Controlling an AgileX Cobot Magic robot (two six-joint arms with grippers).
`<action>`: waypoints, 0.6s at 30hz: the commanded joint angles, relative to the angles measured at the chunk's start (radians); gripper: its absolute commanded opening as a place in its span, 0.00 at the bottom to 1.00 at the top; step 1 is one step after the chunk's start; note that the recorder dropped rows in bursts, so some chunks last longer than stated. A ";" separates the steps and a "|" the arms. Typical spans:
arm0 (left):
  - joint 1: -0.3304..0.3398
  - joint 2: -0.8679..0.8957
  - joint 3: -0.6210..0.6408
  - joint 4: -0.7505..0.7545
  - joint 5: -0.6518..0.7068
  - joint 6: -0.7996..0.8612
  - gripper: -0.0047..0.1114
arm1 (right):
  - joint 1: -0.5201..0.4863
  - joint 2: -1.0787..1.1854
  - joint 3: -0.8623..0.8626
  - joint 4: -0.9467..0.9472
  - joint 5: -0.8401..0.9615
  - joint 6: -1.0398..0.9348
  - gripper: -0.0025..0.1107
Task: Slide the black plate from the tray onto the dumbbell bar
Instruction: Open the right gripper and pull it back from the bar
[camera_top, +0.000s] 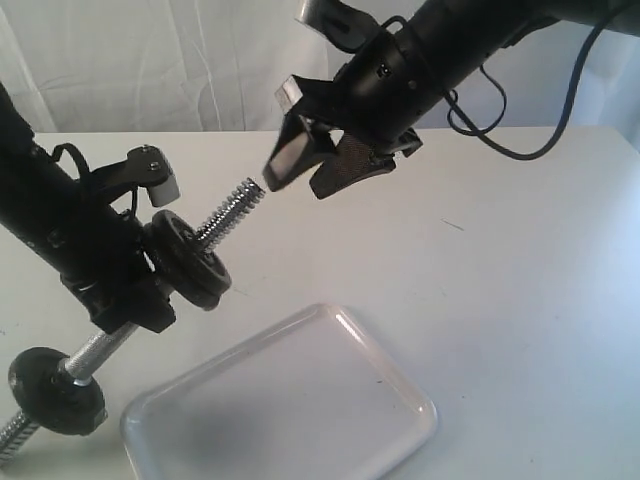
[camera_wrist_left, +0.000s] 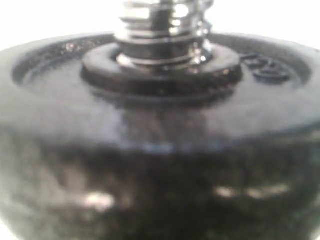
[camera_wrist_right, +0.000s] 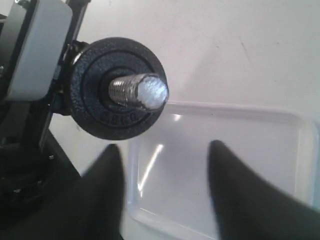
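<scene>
The dumbbell bar (camera_top: 232, 207) is held tilted above the table, threaded end up. My left gripper (camera_top: 132, 300) is shut on its smooth middle; its fingers are hidden in the left wrist view. The black plate (camera_top: 190, 262) sits on the bar just above that grip. It fills the left wrist view (camera_wrist_left: 150, 115) and shows in the right wrist view (camera_wrist_right: 90, 75) with the threaded tip (camera_wrist_right: 139, 91) poking through. A small black disc (camera_top: 55, 388) sits near the bar's low end. My right gripper (camera_top: 298, 188) hangs open and empty just off the bar's upper tip (camera_wrist_right: 164, 146). The white tray (camera_top: 300, 400) holds nothing.
The tray (camera_wrist_right: 240, 150) lies on a white table (camera_top: 530, 260), near its front edge and below the bar. A white curtain hangs behind the table. A black cable (camera_top: 500, 140) loops from the right arm over the table's back right.
</scene>
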 joint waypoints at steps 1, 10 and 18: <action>0.002 -0.008 -0.065 -0.091 0.000 0.010 0.04 | -0.005 -0.016 -0.010 -0.071 0.005 0.048 0.04; 0.002 0.065 -0.198 -0.056 -0.003 0.010 0.04 | -0.005 -0.043 -0.006 -0.084 0.005 0.054 0.02; 0.002 0.165 -0.269 -0.069 -0.001 0.015 0.04 | -0.005 -0.106 -0.006 -0.084 0.005 0.066 0.02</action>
